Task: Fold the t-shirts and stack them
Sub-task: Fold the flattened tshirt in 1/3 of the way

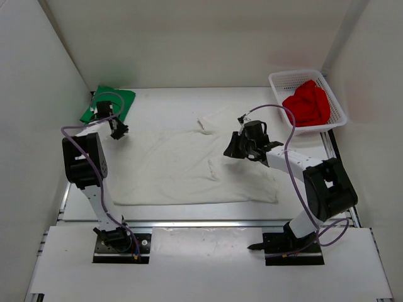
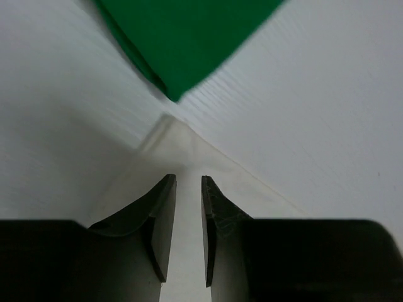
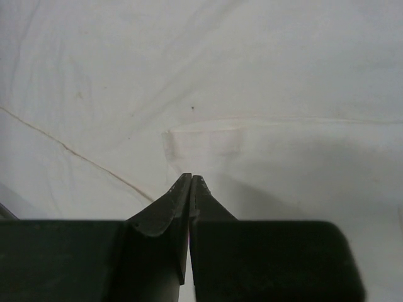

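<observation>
White t-shirt (image 1: 189, 167) lay spread flat mid-bench (image 1: 170, 100). Green t-shirt (image 1: 126, 97) sat folded in the far left corner. Red t-shirt (image 1: 307, 104) lay bunched in the basket (image 1: 277, 78), far right.

Left hand (image 1: 119, 133) hovered over the white shirt's far left corner, jaws a narrow gap apart, nothing between them. Right hand (image 3: 191, 177) was over the cloth just short of a label patch (image 3: 204, 141), fingers pressed together, no cloth seen pinched.

Judged step: first fold of the white shirt. To do it well, each hand should pinch a far corner through both layers. Both should lift level and carry across together, keeping the crease straight.
</observation>
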You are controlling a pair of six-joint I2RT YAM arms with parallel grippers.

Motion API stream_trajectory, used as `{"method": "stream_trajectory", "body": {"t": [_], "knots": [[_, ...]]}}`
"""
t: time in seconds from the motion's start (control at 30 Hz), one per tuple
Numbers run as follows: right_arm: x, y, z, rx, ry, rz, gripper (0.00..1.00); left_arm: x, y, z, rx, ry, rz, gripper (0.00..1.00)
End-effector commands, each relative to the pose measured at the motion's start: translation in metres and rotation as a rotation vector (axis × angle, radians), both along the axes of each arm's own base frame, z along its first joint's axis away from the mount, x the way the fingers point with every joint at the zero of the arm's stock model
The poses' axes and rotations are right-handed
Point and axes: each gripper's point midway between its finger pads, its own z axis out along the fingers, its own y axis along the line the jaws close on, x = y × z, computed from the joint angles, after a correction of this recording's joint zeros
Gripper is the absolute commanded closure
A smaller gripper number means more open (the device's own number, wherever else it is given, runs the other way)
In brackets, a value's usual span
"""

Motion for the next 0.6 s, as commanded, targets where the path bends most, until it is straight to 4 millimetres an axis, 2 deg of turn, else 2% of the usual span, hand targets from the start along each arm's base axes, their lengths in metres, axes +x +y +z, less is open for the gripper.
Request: {"method": "stream_trajectory", "body": {"t": [0.0,0.03,0.07,0.1,0.23,0.27,0.37,0.57], "knots": [[0.008,0.010,0.009,0.058,-0.074,0.040,1.00,0.012,0.039,0.043,0.157,-0.045,0.033,0.65],[0.005,0.011,0.007,0.062,-0.076,0.052,1.00,0.011,0.047,0.035,0.171,-0.022,0.037,0.62],[0.008,0.008,0.007,0.066,-0.079,0.035,1.00,0.012,0.049,0.035,0.176,-0.016,0.033,0.61],[0.004,0.009,0.004,0.067,-0.074,0.045,1.00,0.013,0.049,0.030,0.180,-0.001,0.027,0.61],[0.006,0.008,0.008,0.075,-0.084,0.043,1.00,0.019,0.046,0.018,0.204,0.032,-0.012,0.53],[0.007,0.010,0.010,0.079,-0.090,0.047,1.00,0.018,0.043,0.013,0.201,0.048,-0.022,0.53],[0.005,0.014,0.014,0.099,-0.086,0.055,1.00,0.026,0.039,0.013,0.208,0.049,-0.039,0.51],[0.007,0.009,0.015,0.098,-0.091,0.043,1.00,0.021,0.038,0.002,0.210,0.076,-0.042,0.53]]}}
